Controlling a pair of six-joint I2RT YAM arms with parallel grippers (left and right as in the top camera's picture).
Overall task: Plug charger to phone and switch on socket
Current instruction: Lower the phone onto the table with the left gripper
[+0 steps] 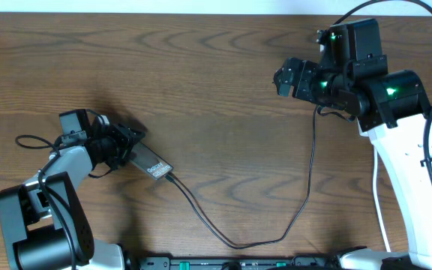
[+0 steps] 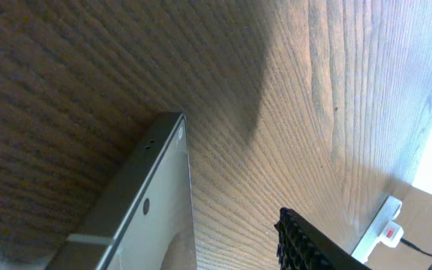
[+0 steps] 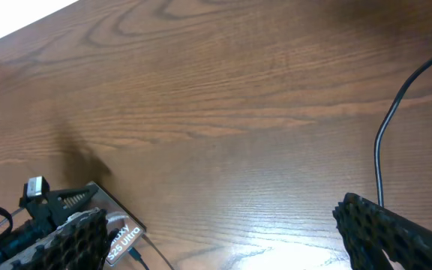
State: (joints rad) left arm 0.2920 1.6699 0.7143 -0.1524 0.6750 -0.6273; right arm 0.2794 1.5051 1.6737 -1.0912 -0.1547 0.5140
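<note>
phone (image 1: 158,169) tilted up on table (image 1: 201,67), lower left, angled w/ port end facing out. charger (image 1: 310,172) tip looks seated there, cable looping off to the rt side. left gripper (image 1: 131,144) at phone's other end, prob to steady it for plugging; jaws apart, visible finger (image 2: 306,244) clear of phone edge. right gripper (image 1: 282,79) wide open, holding nothing, hovering at far side, likely meant for socket (image 2: 382,231) switch, seen only in left wrist view. no containers in view.
</note>
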